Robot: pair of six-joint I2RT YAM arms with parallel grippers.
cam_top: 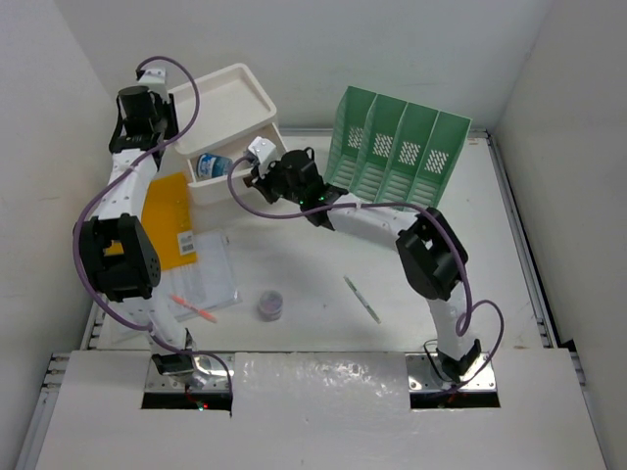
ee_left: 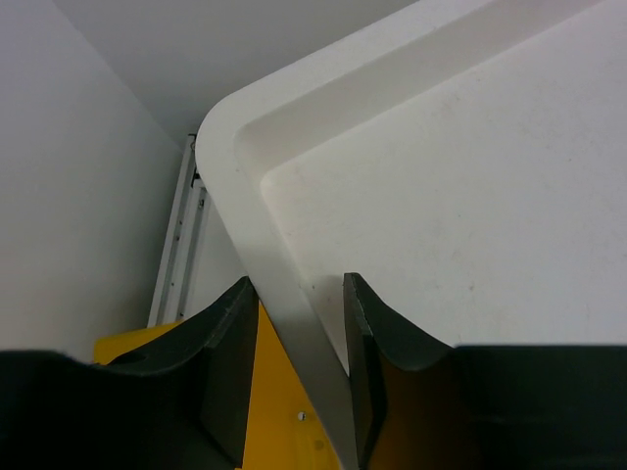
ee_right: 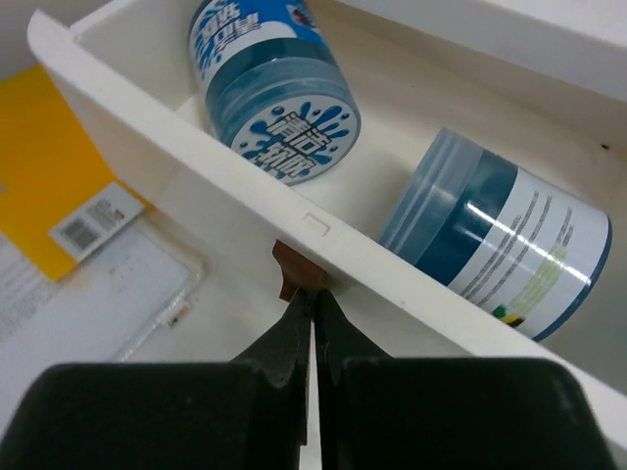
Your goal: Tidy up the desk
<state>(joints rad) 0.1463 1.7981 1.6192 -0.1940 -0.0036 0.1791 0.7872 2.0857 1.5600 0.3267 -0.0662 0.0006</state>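
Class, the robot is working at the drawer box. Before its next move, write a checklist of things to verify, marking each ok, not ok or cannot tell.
1. Right gripper shut on the brown tab of the drawer: ok.
2. Drawer pulled open, with a blue tub and a second tub lying inside: ok.
3. Left gripper straddles the box rim: ok.
4. Left gripper's hold on that rim is firm: cannot tell.
5. Desk tidied: not ok. The green pen, pink pen, small jar and yellow envelope lie out.
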